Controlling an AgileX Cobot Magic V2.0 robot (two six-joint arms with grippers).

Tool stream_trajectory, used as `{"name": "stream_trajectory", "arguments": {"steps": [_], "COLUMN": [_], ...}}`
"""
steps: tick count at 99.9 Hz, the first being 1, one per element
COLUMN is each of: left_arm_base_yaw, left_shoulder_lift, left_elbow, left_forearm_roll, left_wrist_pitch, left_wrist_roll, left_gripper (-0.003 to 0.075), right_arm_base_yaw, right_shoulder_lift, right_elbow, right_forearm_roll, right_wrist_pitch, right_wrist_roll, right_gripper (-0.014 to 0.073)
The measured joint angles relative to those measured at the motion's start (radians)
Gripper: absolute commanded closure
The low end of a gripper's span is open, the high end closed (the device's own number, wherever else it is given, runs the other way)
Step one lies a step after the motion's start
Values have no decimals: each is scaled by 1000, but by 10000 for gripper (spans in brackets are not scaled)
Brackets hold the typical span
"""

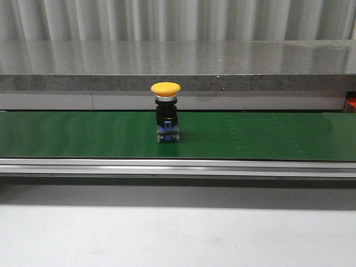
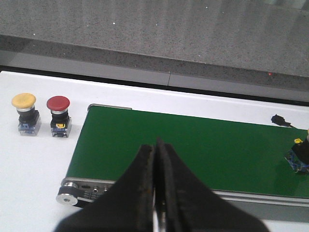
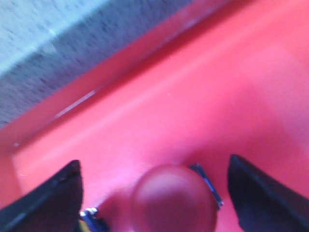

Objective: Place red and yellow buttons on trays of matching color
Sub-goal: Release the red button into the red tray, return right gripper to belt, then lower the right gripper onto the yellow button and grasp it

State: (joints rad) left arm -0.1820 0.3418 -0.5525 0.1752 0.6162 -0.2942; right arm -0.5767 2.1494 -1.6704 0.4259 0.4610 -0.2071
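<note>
A yellow button (image 1: 166, 111) is standing upright on the green belt (image 1: 267, 135), near its middle in the front view, with no arm showing there. The left gripper (image 2: 155, 150) is hovering over the belt's end with its fingers pressed together on nothing, while a second yellow button (image 2: 25, 113) and a red button (image 2: 59, 116) are sitting side by side on the white table (image 2: 34, 164) just off that end. The right gripper (image 3: 154, 169) is hanging over the red tray (image 3: 203, 87) with its fingers spread wide, a blurred red button (image 3: 174, 199) lying between them on the tray floor.
</note>
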Motion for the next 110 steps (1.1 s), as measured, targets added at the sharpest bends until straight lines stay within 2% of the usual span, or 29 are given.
{"name": "stream_trajectory", "arguments": {"steps": [17, 40, 58, 86, 110], "left_arm_base_yaw": [0, 0, 0, 0, 0], "left_shoulder_lift": [0, 0, 0, 0, 0], "left_elbow": [0, 0, 0, 0, 0], "left_forearm_roll": [0, 0, 0, 0, 0], "left_wrist_pitch": [0, 0, 0, 0, 0], "left_wrist_roll": [0, 0, 0, 0, 0], "left_gripper": [741, 741, 741, 741, 741], "right_arm_base_yaw": [0, 13, 63, 221, 440], "right_shoulder_lift": [-49, -219, -390, -704, -867], "right_elbow": [-32, -34, 70, 390, 578], "right_forearm_roll": [0, 0, 0, 0, 0], "right_wrist_pitch": [58, 171, 215, 258, 294], "right_wrist_roll": [0, -11, -51, -142, -241], "right_gripper": [-59, -59, -59, -59, -59]}}
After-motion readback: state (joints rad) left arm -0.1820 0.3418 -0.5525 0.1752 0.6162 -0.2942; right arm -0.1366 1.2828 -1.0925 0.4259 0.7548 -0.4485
